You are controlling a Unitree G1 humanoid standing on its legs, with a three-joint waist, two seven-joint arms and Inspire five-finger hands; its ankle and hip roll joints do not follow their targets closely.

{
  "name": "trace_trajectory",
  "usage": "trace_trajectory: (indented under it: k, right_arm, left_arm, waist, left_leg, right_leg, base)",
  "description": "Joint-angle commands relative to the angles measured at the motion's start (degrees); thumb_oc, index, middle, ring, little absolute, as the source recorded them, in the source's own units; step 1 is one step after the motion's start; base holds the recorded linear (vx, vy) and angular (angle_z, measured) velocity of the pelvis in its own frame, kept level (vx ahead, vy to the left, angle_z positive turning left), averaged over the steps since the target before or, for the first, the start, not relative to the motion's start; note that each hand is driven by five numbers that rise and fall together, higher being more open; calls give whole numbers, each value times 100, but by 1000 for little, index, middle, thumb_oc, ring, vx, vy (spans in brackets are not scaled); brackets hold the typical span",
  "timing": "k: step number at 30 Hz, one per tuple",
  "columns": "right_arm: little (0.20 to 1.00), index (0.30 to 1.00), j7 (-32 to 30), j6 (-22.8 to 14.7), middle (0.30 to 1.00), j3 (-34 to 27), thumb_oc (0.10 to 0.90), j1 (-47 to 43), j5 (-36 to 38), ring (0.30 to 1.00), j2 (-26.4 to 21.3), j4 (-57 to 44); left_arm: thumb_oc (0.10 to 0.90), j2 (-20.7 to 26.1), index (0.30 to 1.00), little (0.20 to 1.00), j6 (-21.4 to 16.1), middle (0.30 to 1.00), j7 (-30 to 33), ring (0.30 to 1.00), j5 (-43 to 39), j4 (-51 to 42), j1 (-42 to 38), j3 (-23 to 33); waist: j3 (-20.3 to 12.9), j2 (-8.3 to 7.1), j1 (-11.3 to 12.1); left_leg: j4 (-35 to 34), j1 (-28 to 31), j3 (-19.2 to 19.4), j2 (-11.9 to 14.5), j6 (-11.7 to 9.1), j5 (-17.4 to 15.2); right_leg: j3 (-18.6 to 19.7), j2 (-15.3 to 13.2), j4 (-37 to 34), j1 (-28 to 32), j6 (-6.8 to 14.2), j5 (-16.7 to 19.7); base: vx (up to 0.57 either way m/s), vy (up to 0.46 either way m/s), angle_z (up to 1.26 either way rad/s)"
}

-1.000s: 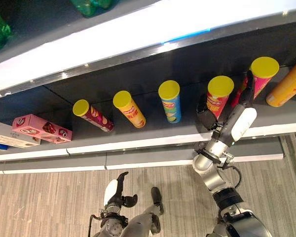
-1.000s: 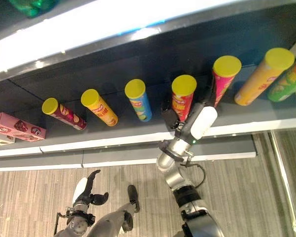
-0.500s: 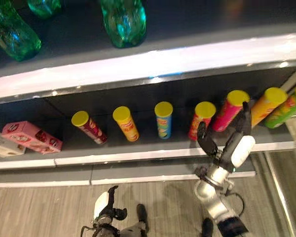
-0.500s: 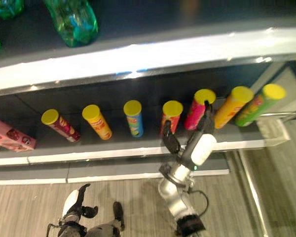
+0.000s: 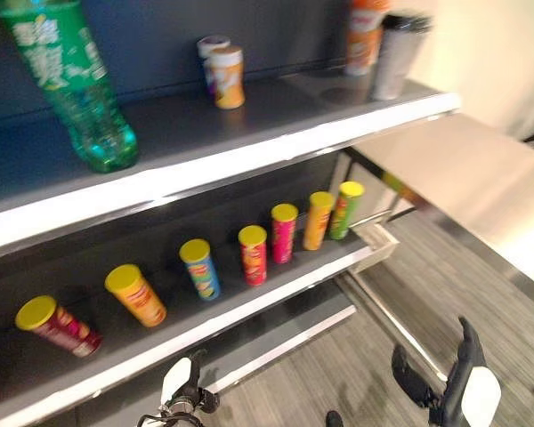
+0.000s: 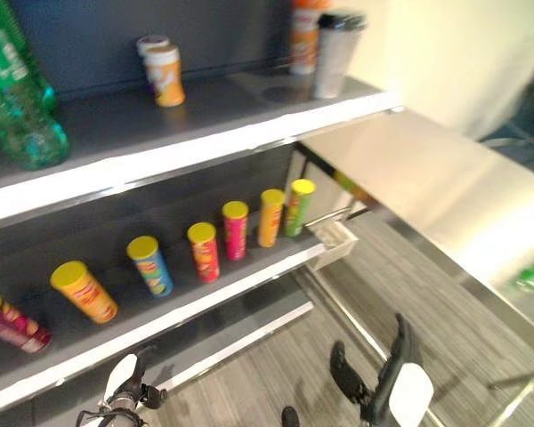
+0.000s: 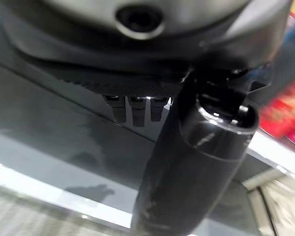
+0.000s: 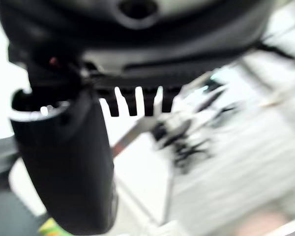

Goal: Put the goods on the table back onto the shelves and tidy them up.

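Yellow-lidded chip cans [image 5: 253, 253] line lower shelf [image 5: 249, 307], well apart from right hand [image 5: 458, 391], fingers spread, empty; left hand [image 5: 180, 384] low, relaxed.

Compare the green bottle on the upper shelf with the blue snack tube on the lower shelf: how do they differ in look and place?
The green bottle is see-through green with a label; the blue snack tube is opaque blue with a yellow lid. The bottle looks far larger than the tube. The bottle stands apart from the small cans on the upper shelf; the tube stands in a row of yellow-lidded tubes on the lower shelf. Both stand upright.
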Motion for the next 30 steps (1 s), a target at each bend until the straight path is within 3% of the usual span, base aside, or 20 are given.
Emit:
trace_trajectory:
  k: [1,5,7,10,16,18,19,20,26,29,30]
  right_arm:
    - [900,900,244,-545,900,10,800,-857,47,900,-152,-427]
    - [900,900,783,-655,900,502,800,-976,232,900,-224,-76]
    - [900,900,1221,-611,900,837,800,-1094,161,900,-415,190]
    - [900,900,1457,-561,900,816,800,-1118,192,900,-557,223]
    - [900,900,1945,-446,900,666,800,-1100,236,900,-915,93]
    - [900,900,2278,-419,900,771,800,-1045,151,900,-1116,-54]
    - [900,900,2911,-497,900,960,800,-870,84,900,-1533,-352]
    - [900,900,3035,-484,900,971,800,-781,135,900,-1637,-351]
    - [900,900,3248,-302,900,1151,800,-394,-346,900,-1538,450]
    - [900,900,3257,-116,900,1214,800,-294,-478,900,-1306,1361]
    - [900,900,3219,35,900,1220,800,-285,-439,900,-1055,2098]
  left_arm:
    - [800,65,900,900,-152,900,54,900,103,-113,-112,195]
    - [800,-6,900,900,-145,900,-14,900,122,-49,-164,160]
    - [800,17,900,900,-136,900,-88,900,138,32,-185,188]
    - [800,88,900,900,-132,900,-107,900,82,53,-181,258]
    - [800,278,900,900,-267,900,-621,900,193,-226,-356,-120]
    - [800,360,900,900,-316,900,-777,900,261,-413,-509,-281]
    - [800,493,900,900,-387,900,-1010,900,382,-684,-629,-490]
    - [800,536,900,900,-422,900,-1111,900,392,-781,-655,-562]
    - [800,573,900,900,-446,900,-1370,900,176,-1064,-672,-643]
    - [800,636,900,900,-546,900,-1568,900,20,-1530,-749,-791]
    - [800,687,900,900,-590,900,-1701,900,-96,-1806,-834,-903]
  waist:
    - [140,117,298]
    - [161,83,406]
    - [175,30,589]
    - [187,-20,707]
    - [242,-31,691]
    - [267,-23,658]
    - [300,-50,636]
    - [306,-52,618]
    - [322,-22,518]
    - [350,5,468]
    - [374,23,457]
  left_leg:
    - [407,233,-453,139,39,-626]
    - [433,124,-541,164,17,-598]
    - [428,37,-638,180,-3,-558]
    - [417,-35,-737,187,-22,-516]
    - [375,-106,-818,209,-61,-426]
    - [352,-106,-816,222,-74,-407]
    - [348,-122,-820,256,-97,-389]
    - [349,-129,-814,273,-103,-383]
    - [368,-140,-780,323,-136,-366]
    - [373,-161,-781,336,-150,-349]
    - [373,-180,-791,338,-156,-335]
  right_leg:
    - [31,194,-95,205,26,1060]
    - [-74,172,-169,222,26,1018]
    - [-180,146,-224,245,26,936]
    - [-292,121,-216,265,26,901]
    - [-370,113,-148,254,26,853]
    - [-377,125,-148,258,26,827]
    - [-392,138,-155,253,26,793]
    - [-394,141,-158,250,26,786]
    - [-374,193,-203,238,26,707]
    - [-375,201,-219,227,26,711]
    - [-376,201,-225,218,26,718]
  base:
    - [-2,-7,-22]
    - [-36,-38,-7]
    - [-37,-45,18]
    - [-18,-46,35]
    - [-17,-43,20]
    - [-20,-51,1]
    - [-18,-65,0]
    - [-22,-81,1]
    - [0,-37,-3]
    - [-12,-38,-6]
    - [-23,-34,-8]
